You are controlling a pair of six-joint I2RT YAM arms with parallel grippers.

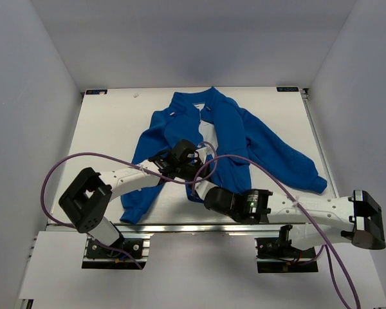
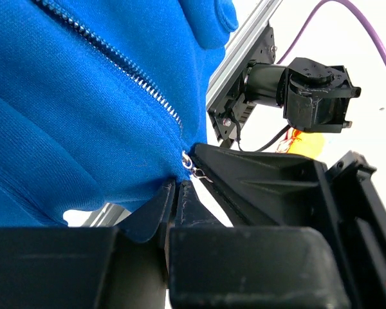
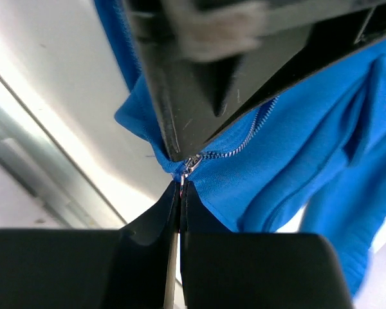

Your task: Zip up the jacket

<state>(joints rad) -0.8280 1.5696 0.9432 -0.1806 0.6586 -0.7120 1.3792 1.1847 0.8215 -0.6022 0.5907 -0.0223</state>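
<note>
The royal-blue jacket (image 1: 244, 138) lies spread on the white table, collar at the far side, its upper front open. My left gripper (image 1: 192, 175) is shut on the jacket's bottom hem beside the zipper's lower end, as the left wrist view (image 2: 174, 188) shows. My right gripper (image 1: 197, 187) meets it there. In the right wrist view it (image 3: 181, 187) is shut on the silver zipper pull, just below the slider (image 3: 192, 164). The slider (image 2: 194, 165) sits at the bottom of the zipper teeth (image 2: 116, 61). The hem is lifted off the table.
The white table (image 1: 109, 122) ends in an aluminium rail (image 1: 180, 226) at the near edge, close behind both grippers. Purple cables (image 1: 71, 161) loop over the arms and the jacket. Grey walls close in the left, right and far sides.
</note>
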